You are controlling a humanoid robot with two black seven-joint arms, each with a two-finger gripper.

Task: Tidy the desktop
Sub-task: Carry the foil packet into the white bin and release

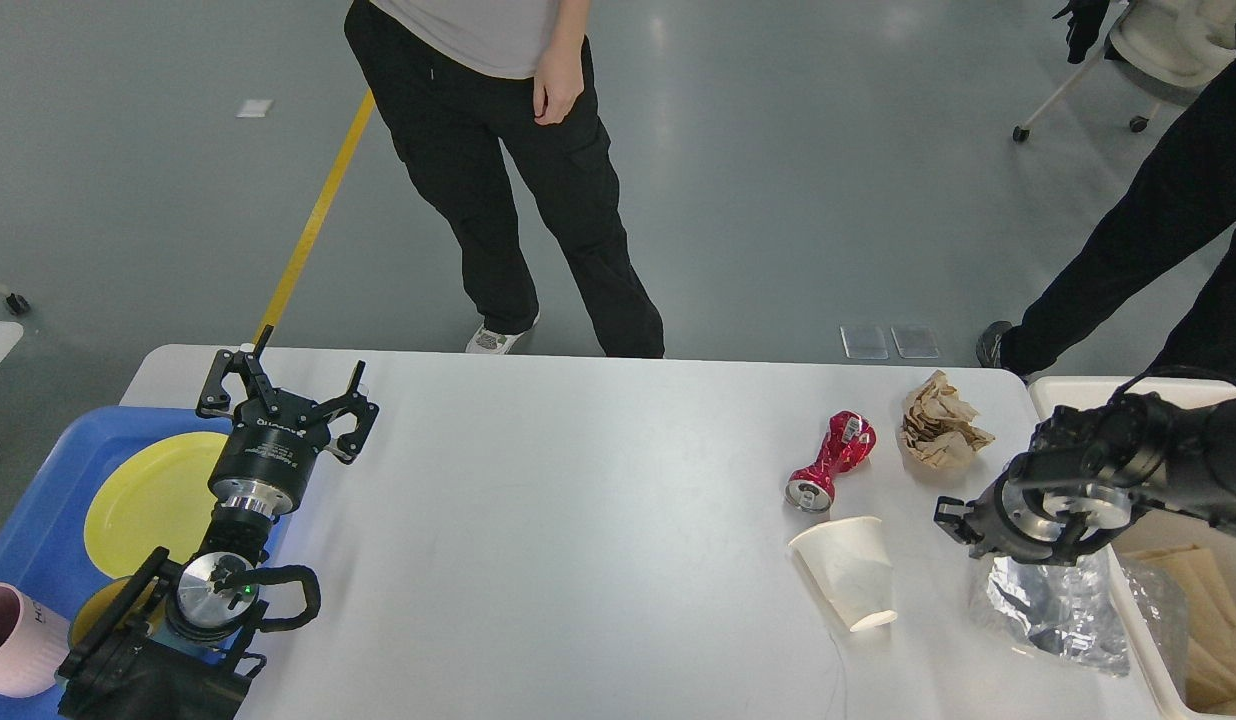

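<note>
The white desktop [578, 520] fills the lower view. My right gripper [1030, 548] points down at the right edge, shut on a crumpled silver foil wrapper [1058, 615] that hangs from it, partly over the table edge beside the cream bin [1063, 392]. Its fingers are mostly hidden by the wrist. A crushed red can [833, 460], a ball of brown paper [940, 432] and a white paper cup [850, 572] on its side lie left of it. My left gripper [283, 388] is open and empty at the table's far left.
A blue tray [38, 530] at the left holds a yellow plate [148, 490] and a pink mug [8, 640]. The bin holds brown paper and clear plastic. One person [518, 170] stands behind the table, another [1138, 240] at the far right.
</note>
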